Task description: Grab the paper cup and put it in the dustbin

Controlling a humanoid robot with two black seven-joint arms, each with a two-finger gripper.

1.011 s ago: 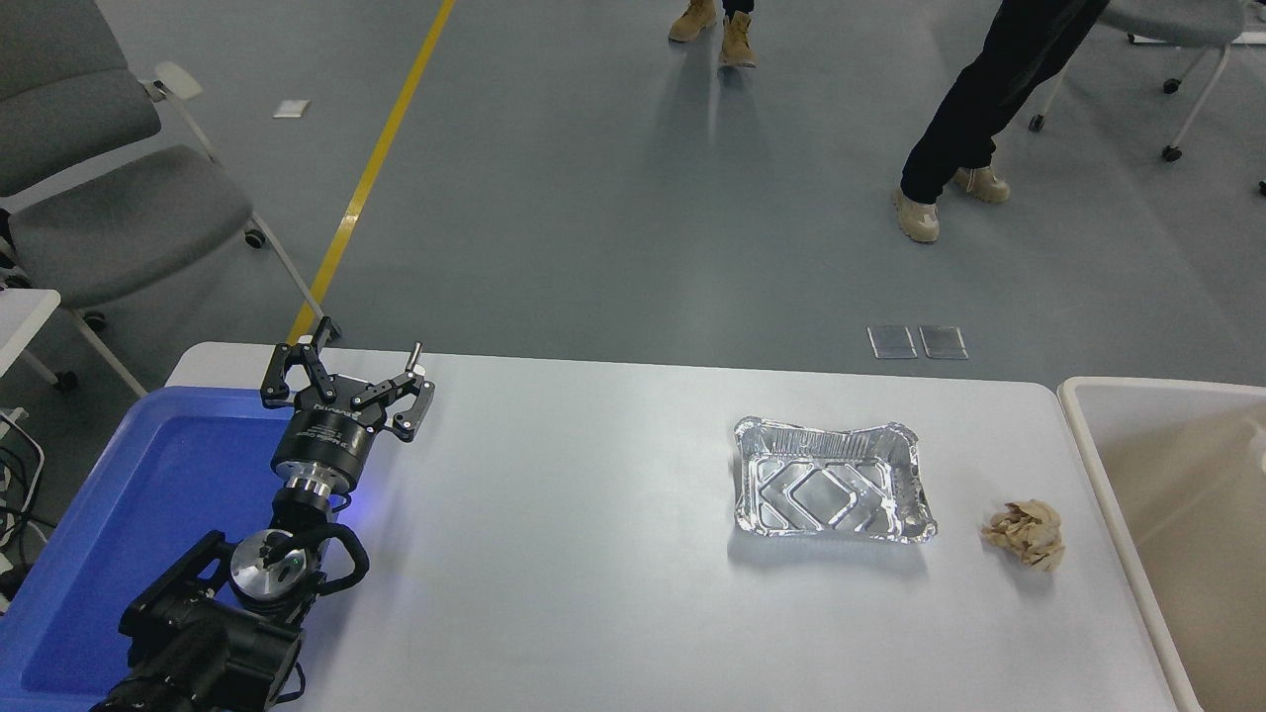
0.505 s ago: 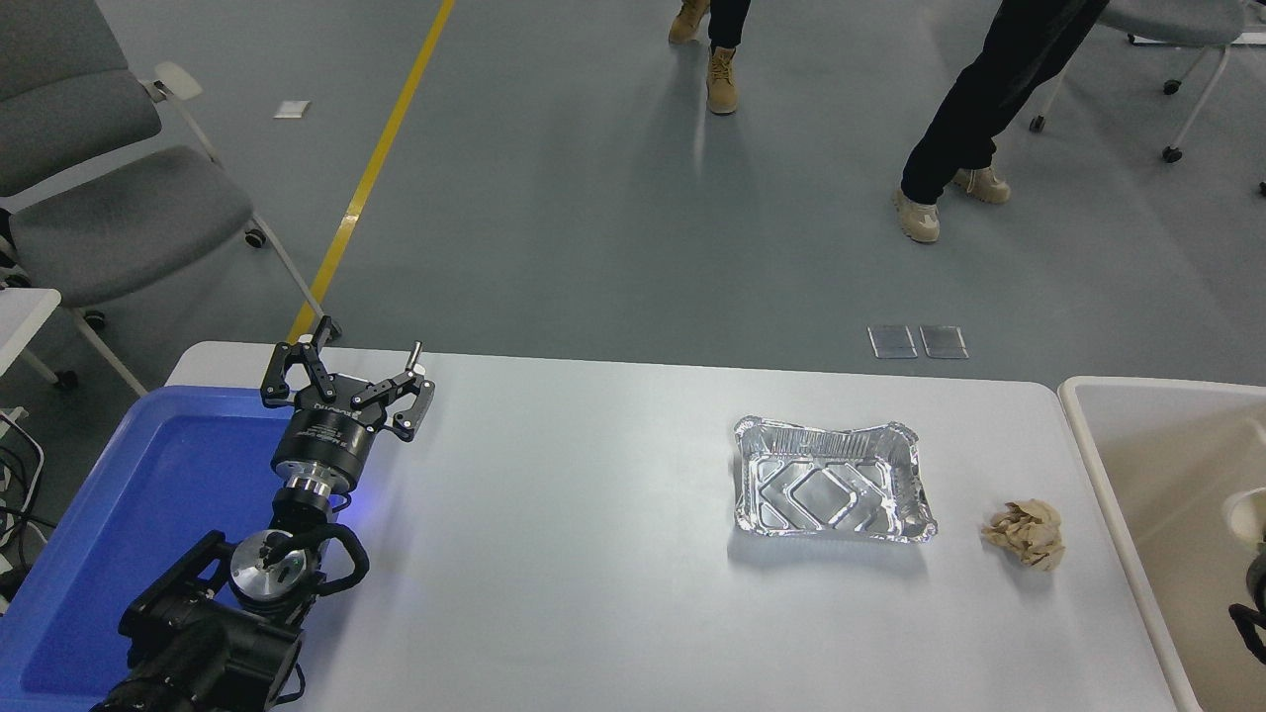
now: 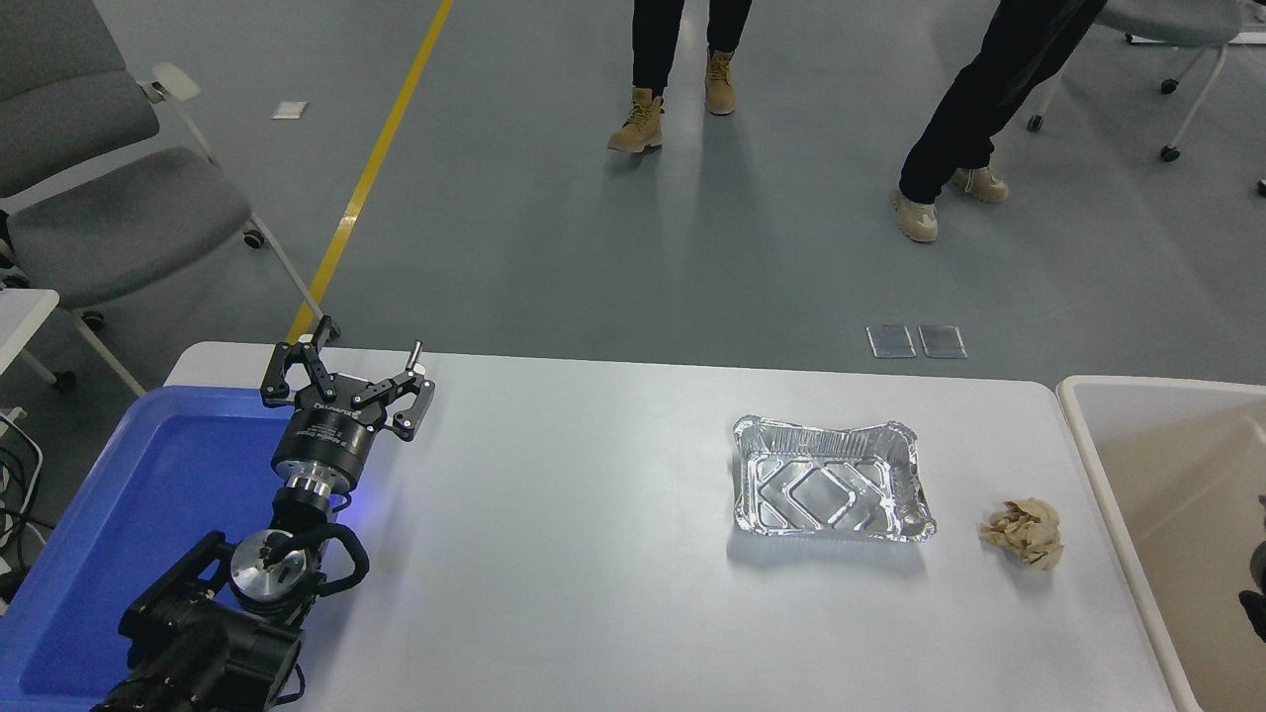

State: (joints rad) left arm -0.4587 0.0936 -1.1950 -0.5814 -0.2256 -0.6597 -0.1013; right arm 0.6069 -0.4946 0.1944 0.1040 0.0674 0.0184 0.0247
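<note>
— Grey floor runs behind the white table (image 3: 593,554), and two people stand far back on it. What do you see on the table?

— I see a foil tray (image 3: 833,480) and, near it on the right, a tan paper wad (image 3: 1025,532). At the far left sits a blue tray (image 3: 129,514).

— Where is the paper cup?

— I cannot see it anywhere right now. I guess it may be down in the dustbin (image 3: 1088,435), which stands at the right end of the table, but I cannot tell from here.

— And your hands?

— My left hand (image 3: 348,381) is parked over the edge of the blue tray, fingers spread wide, holding nothing. Of my right hand (image 3: 1256,583) only a dark bit shows at the right edge, over the dustbin. I cannot tell if it holds anything.

— Which arm is nearer the dustbin?

— The right one, by a lot. The left one is well apart from it, across the whole table.

— So what comes next?

— I think the drop is done or nearly done. If so, I pull the right arm back out.
</note>
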